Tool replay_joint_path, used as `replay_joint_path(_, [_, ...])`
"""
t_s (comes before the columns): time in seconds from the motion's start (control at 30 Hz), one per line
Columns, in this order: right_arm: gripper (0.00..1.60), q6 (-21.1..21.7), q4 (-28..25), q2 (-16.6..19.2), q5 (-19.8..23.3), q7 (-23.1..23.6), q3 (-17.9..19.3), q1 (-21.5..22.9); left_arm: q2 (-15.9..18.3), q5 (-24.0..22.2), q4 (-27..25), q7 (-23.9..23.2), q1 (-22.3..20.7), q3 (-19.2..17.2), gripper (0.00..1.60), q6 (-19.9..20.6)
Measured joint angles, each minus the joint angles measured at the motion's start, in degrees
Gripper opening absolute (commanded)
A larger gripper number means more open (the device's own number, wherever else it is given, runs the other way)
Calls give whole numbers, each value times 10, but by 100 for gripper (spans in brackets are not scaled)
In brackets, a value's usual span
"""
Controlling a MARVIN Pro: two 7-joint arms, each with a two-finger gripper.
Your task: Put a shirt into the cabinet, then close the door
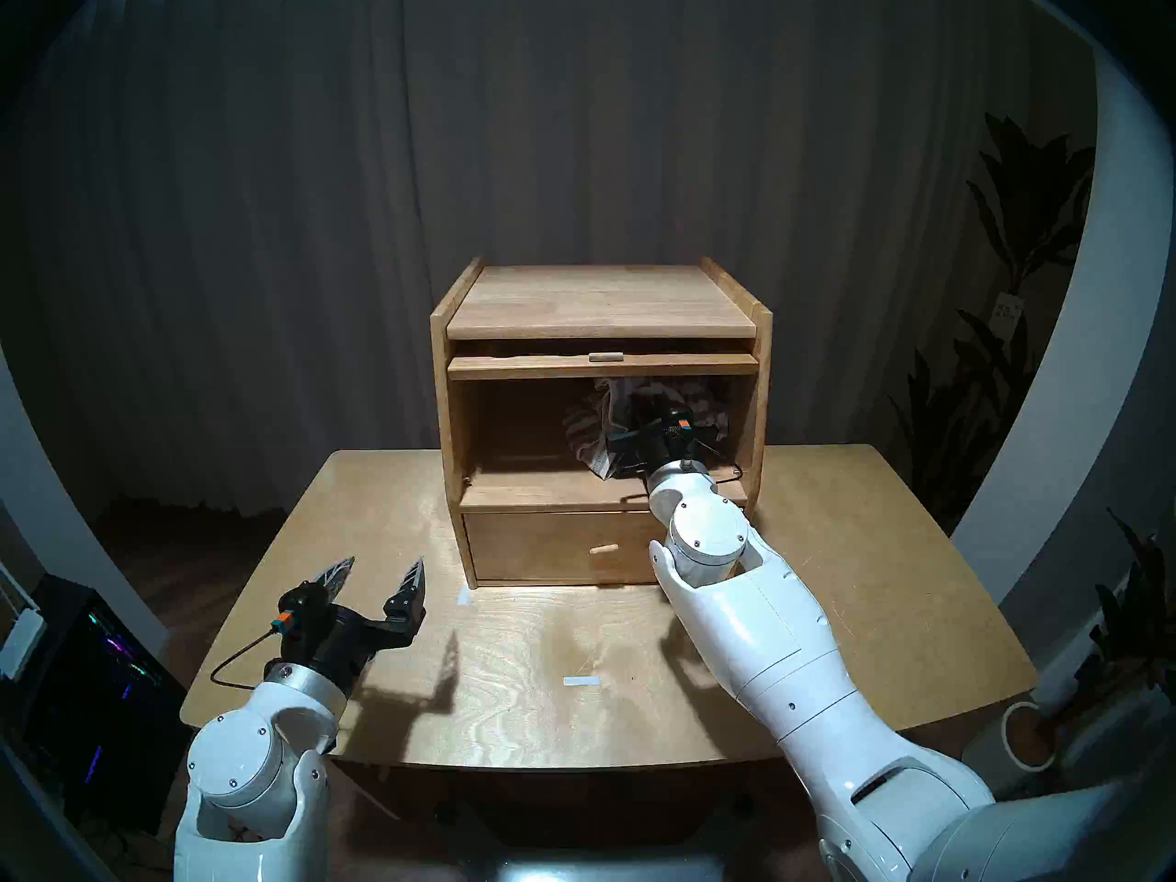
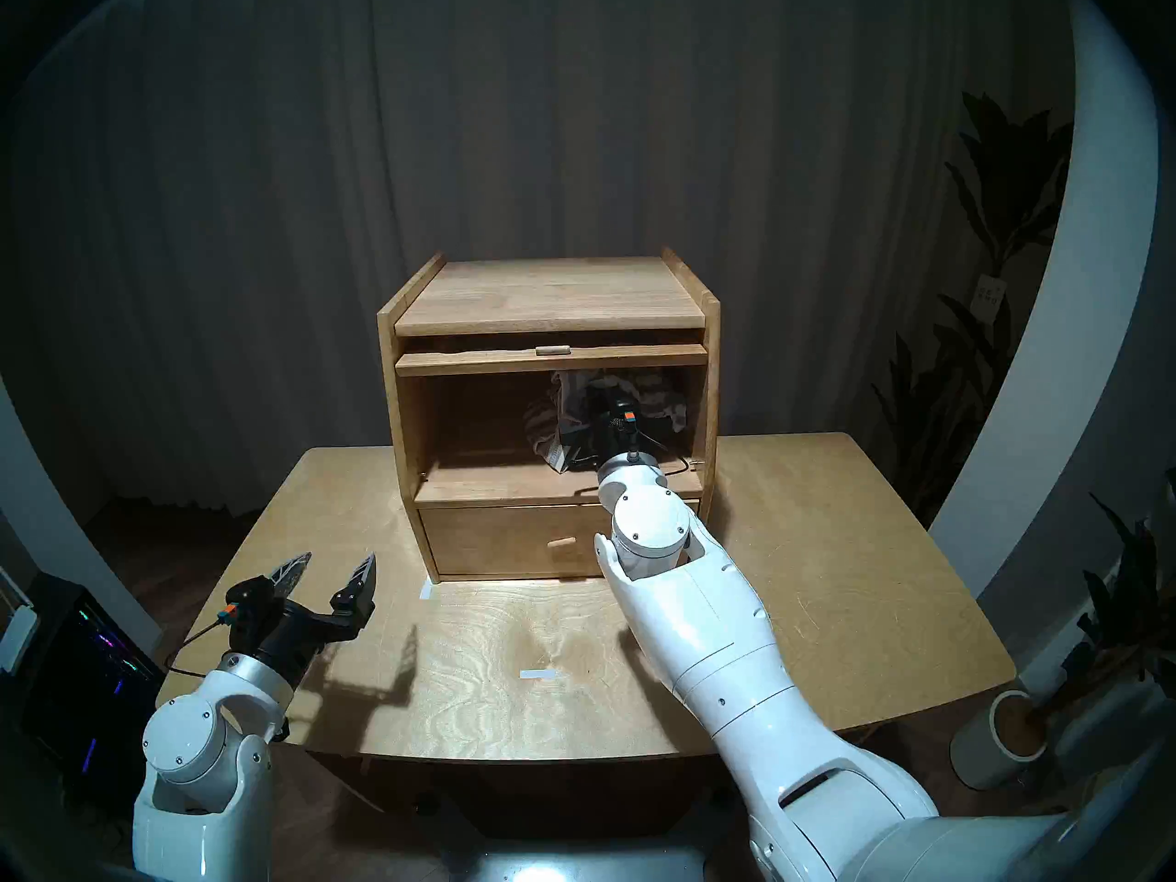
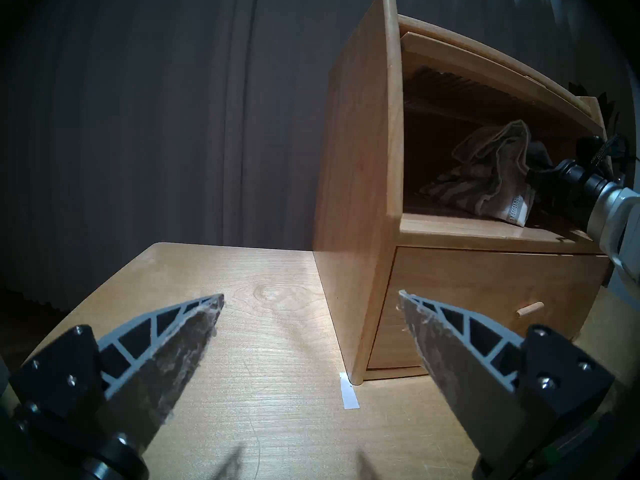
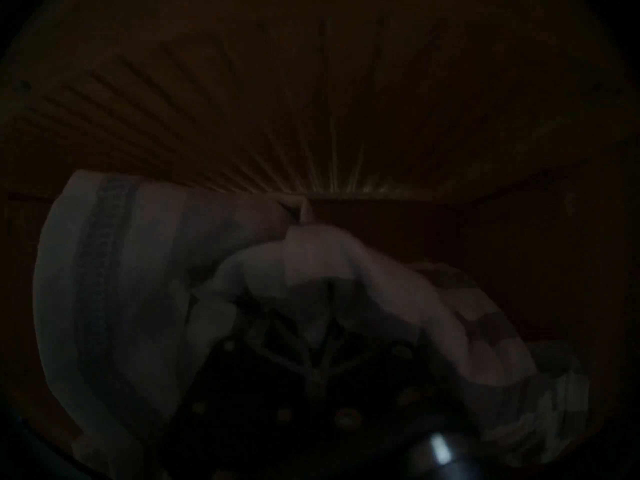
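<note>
Jaws: left gripper (image 1: pixel 380 575) spread wide, empty, hovering over table (image 1: pixel 859 575) front-left of cabinet (image 1: pixel 601 301). Right gripper (image 4: pixel 318 375) deep in upper compartment, right half; fingers seen pressed together in dim wrist view with cloth bunched over them, so apparently clamped on shirt (image 1: pixel 588 425). Shirt crumpled, lifted toward compartment ceiling, lower folds touching shelf floor, sprawl roughly left-right. Door (image 1: pixel 603 366) slid up and back under top panel, front edge and peg handle showing above opening. Release likely next, then straight withdrawal toward robot; right arm nearer door peg. Drawer (image 1: pixel 560 546) below, shut. Table bare wood, tape marks; dark curtain behind, plants at right.
</note>
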Motion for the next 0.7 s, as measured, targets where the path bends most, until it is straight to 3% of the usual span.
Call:
replay_joint_path(0.1, [0, -24, 19, -4, 6, 11, 0, 11, -1, 0, 0, 0, 0, 0, 160, 1])
replay_joint_path(0.27, [0, -16, 29, -6, 0, 17, -12, 24, -1, 1, 0, 0, 0, 0, 160, 1])
replay_joint_path(0.7, [0, 128, 7, -43, 3, -18, -34, 55, -3, 2, 0, 0, 0, -1, 160, 2])
